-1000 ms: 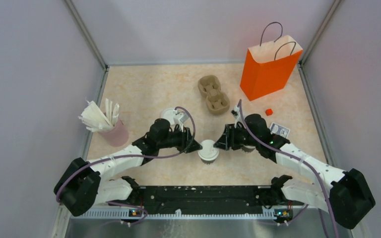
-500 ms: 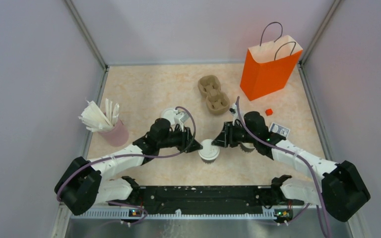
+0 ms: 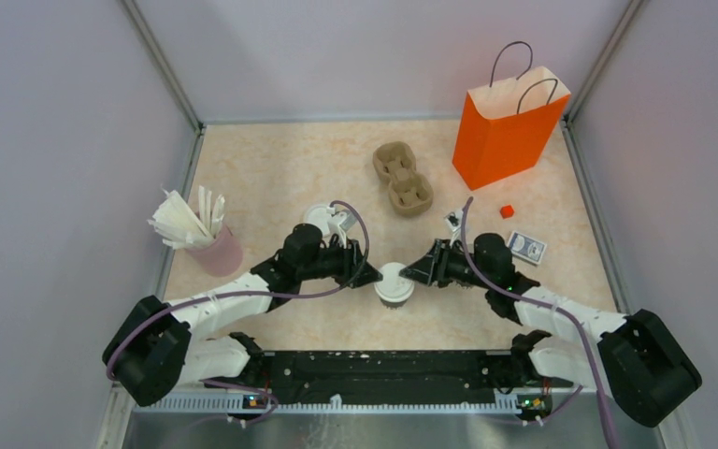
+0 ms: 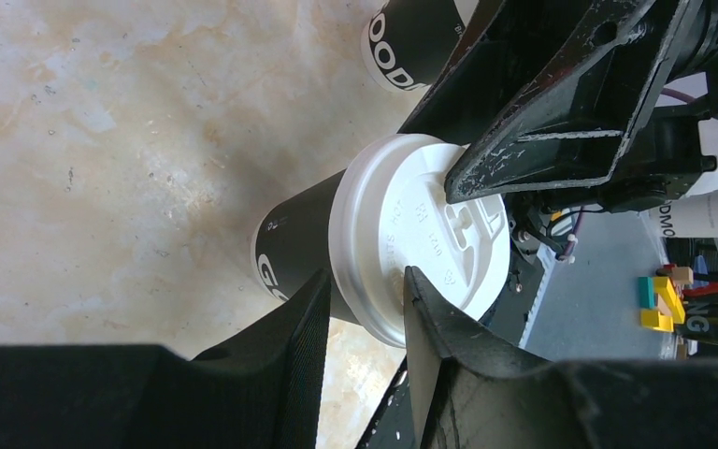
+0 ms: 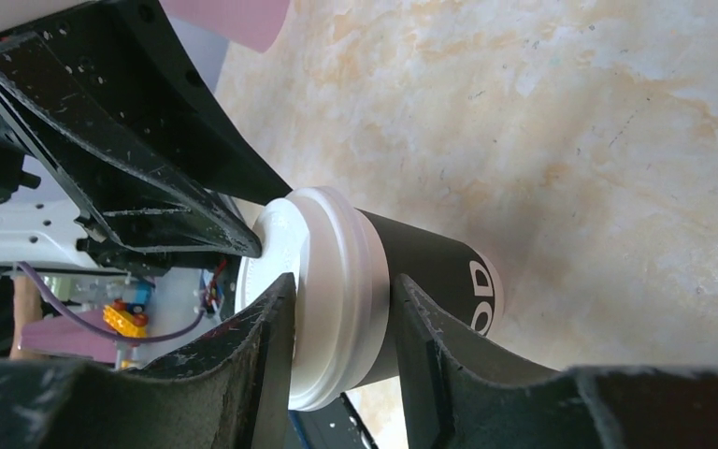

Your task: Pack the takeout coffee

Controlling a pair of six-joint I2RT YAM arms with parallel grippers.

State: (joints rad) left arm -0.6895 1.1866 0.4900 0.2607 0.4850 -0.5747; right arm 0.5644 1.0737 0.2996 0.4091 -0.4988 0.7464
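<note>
The takeout coffee (image 3: pixel 394 283) stands upright at the table's near middle: a dark cup with white lettering (image 5: pixel 449 271) and a round white lid (image 4: pixel 411 243). My left gripper (image 3: pixel 371 271) comes in from the left. It is shut on the lid's rim (image 4: pixel 365 276), one finger on the lid's top and the other under the rim against the cup wall. My right gripper (image 3: pixel 414 271) reaches in from the right and pinches the opposite side of the lid (image 5: pixel 341 281) the same way.
A tall orange paper bag (image 3: pixel 508 126) stands open at the back right. A brown pulp two-cup tray (image 3: pixel 402 176) lies behind the cup. A loose white lid lies by my left wrist. A pink holder of white sticks (image 3: pixel 208 238) is at left; a small red block (image 3: pixel 507 211) and a card (image 3: pixel 526 247) are at right.
My right arm has turned its wrist a little while its fingers narrowed onto the lid. My left gripper and the cup have stayed put.
</note>
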